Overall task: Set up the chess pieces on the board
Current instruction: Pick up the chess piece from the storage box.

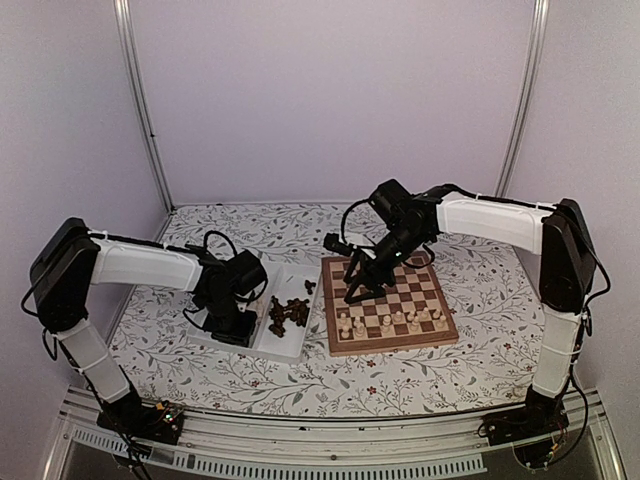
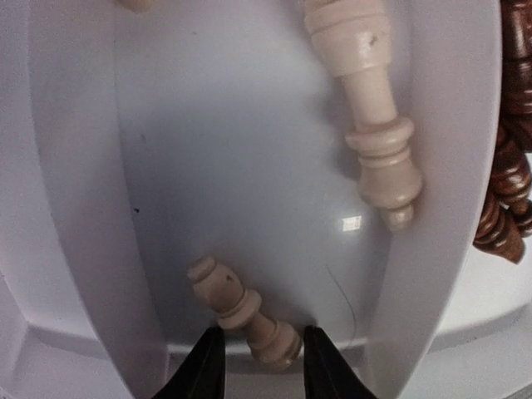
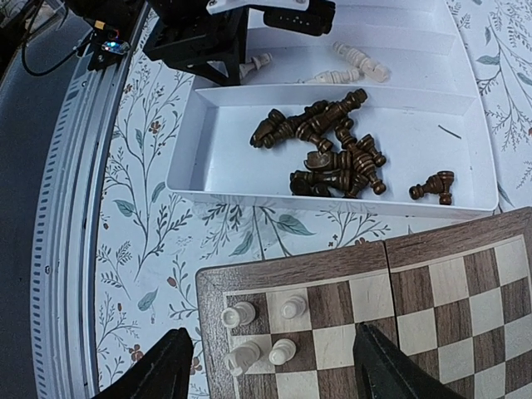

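Note:
The board [image 1: 440,325] lies right of centre, with several cream chess pieces [image 1: 385,322] standing on its near rows. My left gripper [image 2: 263,366] is open, low in the white tray's middle compartment, its fingertips either side of the base of a lying cream piece [image 2: 241,309]. A larger cream piece [image 2: 374,125] lies farther in. My right gripper [image 3: 270,370] is open wide and empty, hovering over the board's left corner, where cream pieces [image 3: 241,314] stand. Dark pieces [image 3: 332,150] lie heaped in the tray's right compartment.
The white three-compartment tray [image 1: 262,340] sits between the arms, left of the board [image 3: 291,266]. The left gripper [image 1: 232,318] is inside it and the right gripper [image 1: 356,290] is over the board. The tablecloth has a floral print. Walls enclose the table on three sides.

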{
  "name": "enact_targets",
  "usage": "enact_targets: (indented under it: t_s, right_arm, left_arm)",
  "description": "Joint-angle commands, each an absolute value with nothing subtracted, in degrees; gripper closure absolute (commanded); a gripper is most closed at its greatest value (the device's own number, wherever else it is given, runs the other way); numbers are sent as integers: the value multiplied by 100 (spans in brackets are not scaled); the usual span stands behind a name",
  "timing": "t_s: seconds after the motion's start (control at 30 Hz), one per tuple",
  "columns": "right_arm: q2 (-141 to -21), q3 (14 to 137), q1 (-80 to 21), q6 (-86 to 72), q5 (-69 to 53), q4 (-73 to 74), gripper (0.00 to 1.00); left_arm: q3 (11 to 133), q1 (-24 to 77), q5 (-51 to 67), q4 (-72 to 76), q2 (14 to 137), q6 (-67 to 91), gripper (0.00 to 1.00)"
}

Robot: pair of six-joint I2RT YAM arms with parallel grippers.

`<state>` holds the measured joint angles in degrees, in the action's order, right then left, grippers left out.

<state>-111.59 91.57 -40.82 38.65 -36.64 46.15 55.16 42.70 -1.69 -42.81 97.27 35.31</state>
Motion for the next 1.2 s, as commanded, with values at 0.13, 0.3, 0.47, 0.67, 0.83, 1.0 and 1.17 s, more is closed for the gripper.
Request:
enact_targets:
  t_s: [0.13,0.3,0.47,0.67,0.83,1.0,1.17]
  right_arm:
    - [-10942,9097,-4104,3911,-3819,4474,31]
    - [-10959,9123,-4100,3905,-3821,4493,31]
    - [-10977,9123,-4107,3851,-3841,4505,31]
    - [-10976,9114,-4118,3819,-3851,4525,32]
    - [-10962,9208,-4113,3782,-3900,4557,32]
    - [-10951,9567,-4111,3611,-4005,4548,32]
    - [-11133,9962,-4096,2970,-4397,4249,31]
  left_arm:
    - [5440,4397,-196,-4430,10001,3760,76]
    - [5431,4313,-276,-4349,10107,3676,70]
    - [5394,4175,-309,-4242,10259,3625,74]
    - [5326,4096,-192,-4096,10250,3548,84]
    - [5354,4148,-423,-4225,9812,3180,92]
    - [5298,4242,-676,-3977,8862,2277,97]
    - [5061,4518,-705,-3157,8037,1387,98]
